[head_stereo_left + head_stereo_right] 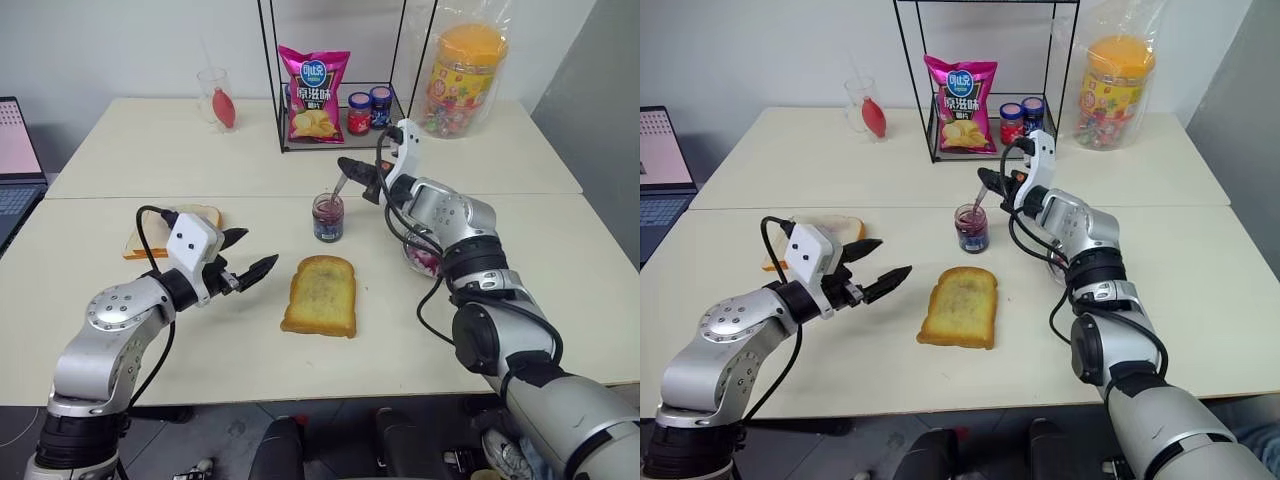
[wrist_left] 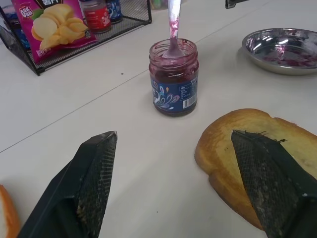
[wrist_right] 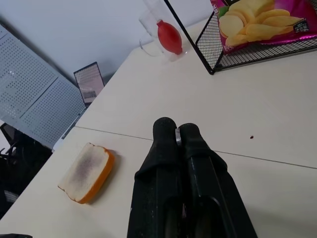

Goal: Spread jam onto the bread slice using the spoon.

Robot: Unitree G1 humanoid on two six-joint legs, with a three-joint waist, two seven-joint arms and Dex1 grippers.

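Above the jam jar (image 1: 328, 217): right hand (image 1: 358, 172), pinched on the spoon (image 2: 173, 29), bowl dipped in jam. Bread slice (image 1: 320, 295) just in front of the jar; left hand (image 1: 250, 255) spread wide beside the slice, holding nothing. Risks: jar tipping (nothing steadies it) when the spoon levers out; jam dripping onto the worktop (image 1: 200, 330) in transit.

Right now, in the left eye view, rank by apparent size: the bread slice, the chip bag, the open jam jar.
1. Bread slice and chip bag: look alike; the bag sits farther back, so unranked.
2. Jam jar: clearly smallest.
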